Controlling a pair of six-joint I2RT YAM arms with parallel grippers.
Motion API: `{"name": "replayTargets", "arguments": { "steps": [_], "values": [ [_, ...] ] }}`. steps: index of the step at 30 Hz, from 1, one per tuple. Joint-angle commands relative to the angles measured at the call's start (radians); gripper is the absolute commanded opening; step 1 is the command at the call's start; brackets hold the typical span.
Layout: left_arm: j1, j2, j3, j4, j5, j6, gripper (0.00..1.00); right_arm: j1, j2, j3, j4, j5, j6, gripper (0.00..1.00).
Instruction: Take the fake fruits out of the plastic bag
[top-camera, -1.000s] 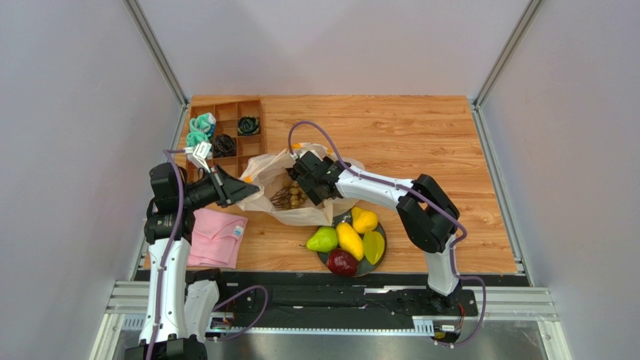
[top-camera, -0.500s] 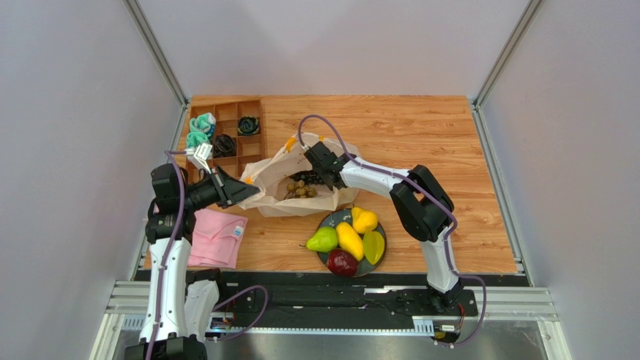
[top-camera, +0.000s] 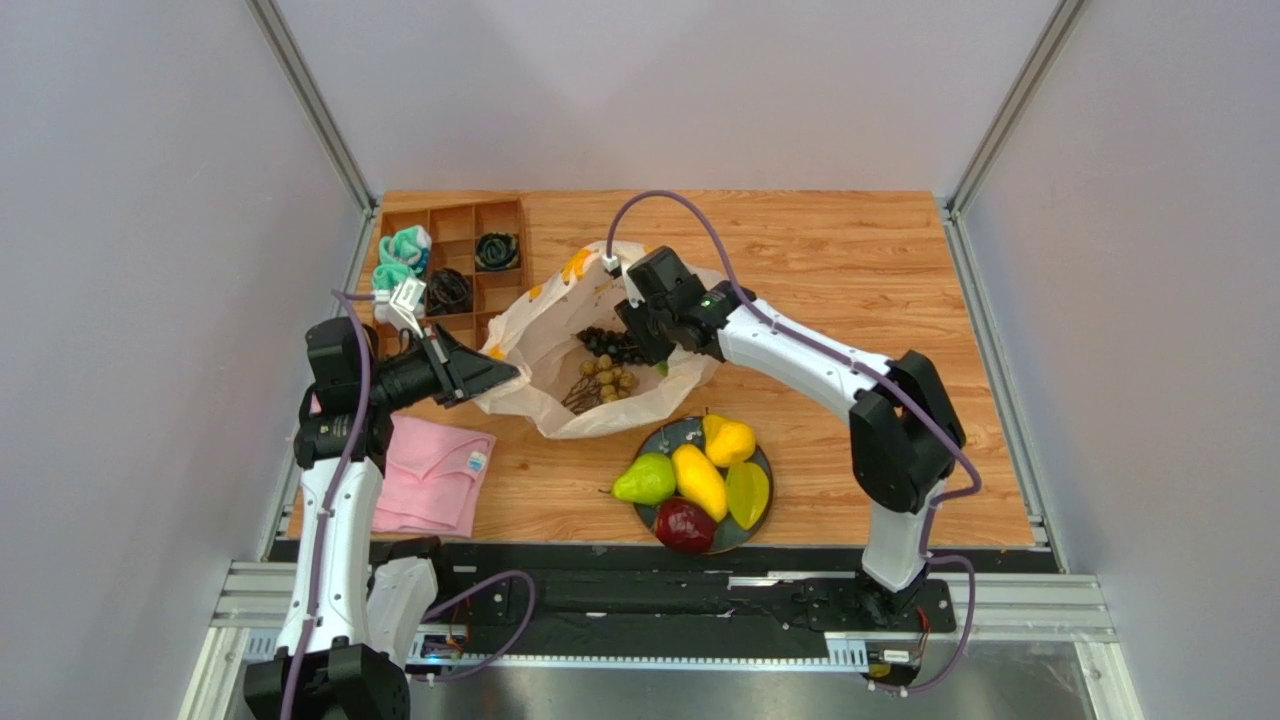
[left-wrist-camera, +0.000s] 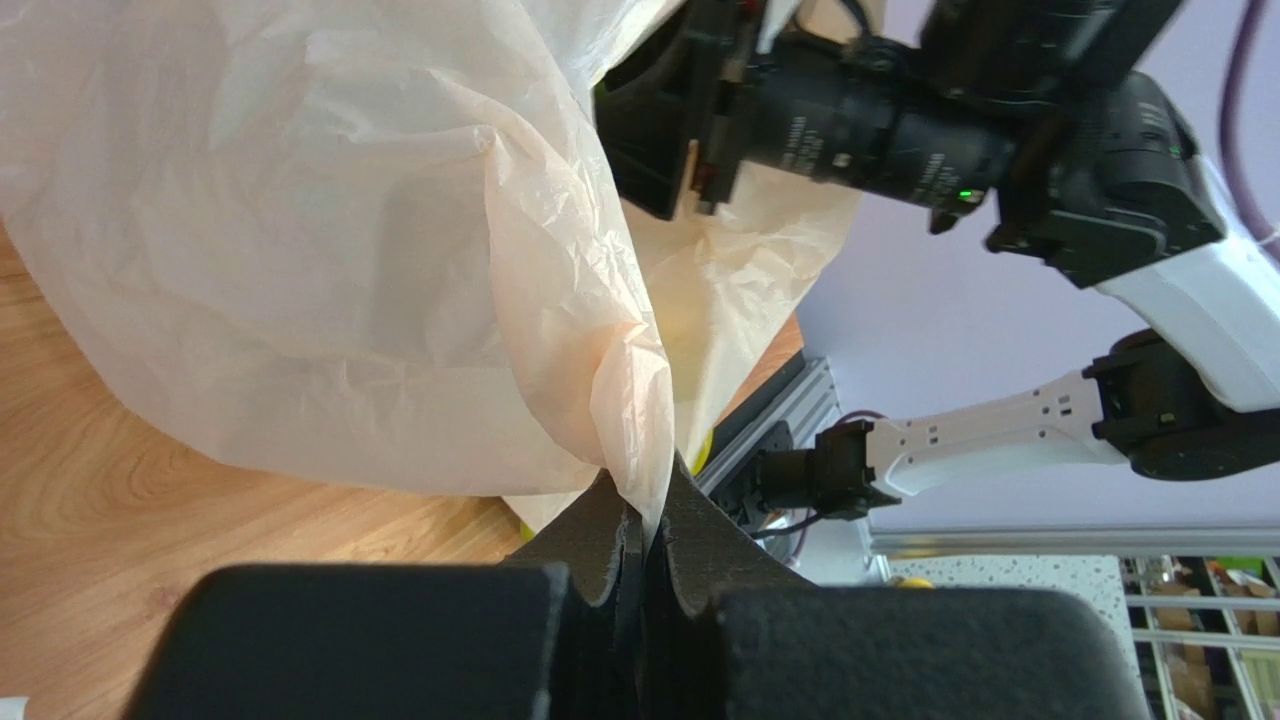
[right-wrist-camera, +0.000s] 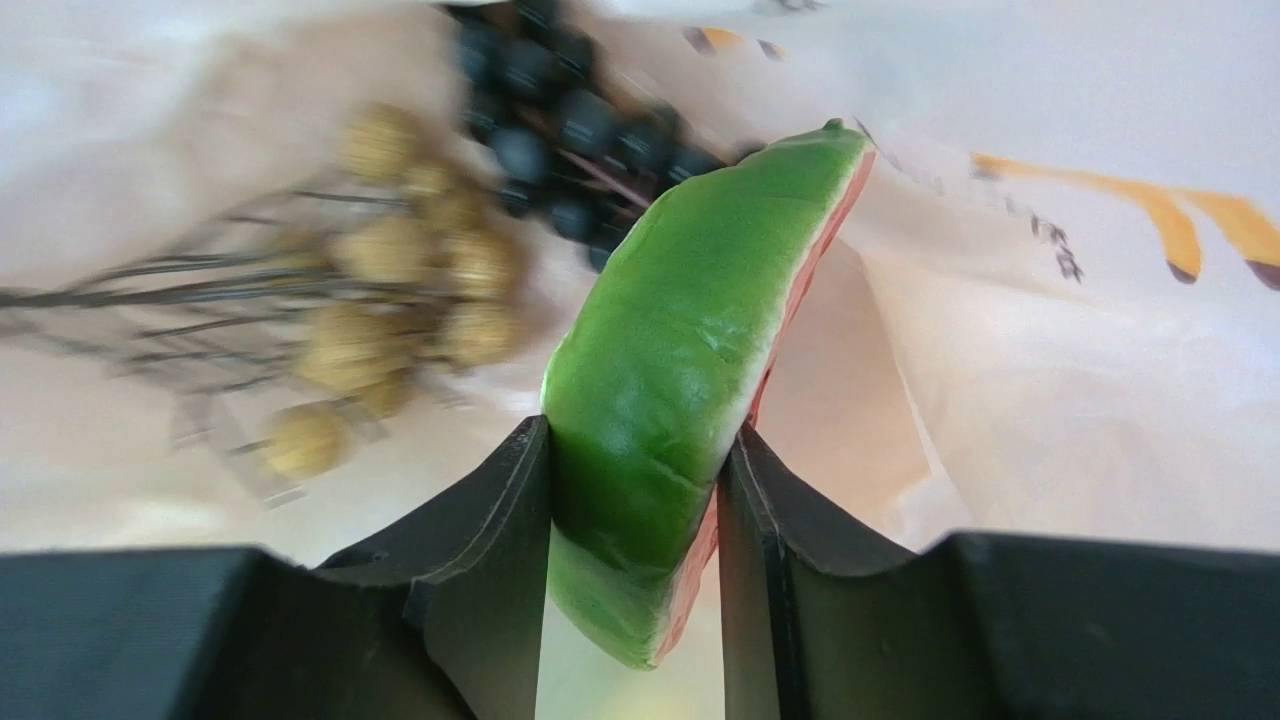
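Observation:
The plastic bag (top-camera: 564, 323) lies open at the table's middle left, printed with bananas. My left gripper (top-camera: 489, 380) is shut on the bag's left edge (left-wrist-camera: 639, 465) and holds it up. My right gripper (top-camera: 649, 327) is over the bag's mouth, shut on the watermelon slice (right-wrist-camera: 684, 360), green rind toward the camera. The pale grape bunch (top-camera: 604, 377) and the purple grape bunch (top-camera: 609, 344) lie inside the bag; both show in the right wrist view, pale (right-wrist-camera: 406, 285) and purple (right-wrist-camera: 564, 128). The green pear (top-camera: 645, 480), yellow mango (top-camera: 699, 480), lemon (top-camera: 729, 441) and dark red apple (top-camera: 684, 524) sit on a plate (top-camera: 759, 518).
A wooden compartment tray (top-camera: 458, 270) with rolled teal and black socks stands at the back left. A folded pink cloth (top-camera: 433, 474) lies at the front left. The plate with fruit is just in front of the bag.
My right gripper has risen and moved back out of the bag with the watermelon slice. The bag has opened wider and shifted. The left gripper has kept its hold on the bag's edge.

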Motion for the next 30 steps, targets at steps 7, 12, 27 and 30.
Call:
{"name": "replayTargets", "arguments": {
  "steps": [7,12,27,30],
  "values": [
    [-0.005,-0.023,0.019,0.046,0.002,0.006,0.0,0.004,-0.131,-0.084,0.116,-0.349,-0.048,0.0],
    [-0.006,-0.002,0.035,0.063,-0.009,0.004,0.0,0.003,-0.101,-0.033,0.156,-0.605,-0.102,0.07],
    [-0.01,0.264,0.358,0.137,0.011,-0.074,0.0,0.115,-0.273,-0.047,0.259,-0.648,-0.377,0.22],
    [-0.008,0.285,0.401,0.049,-0.047,0.016,0.0,0.115,-0.297,0.04,0.238,-0.628,-0.302,0.16]
  ]
}}
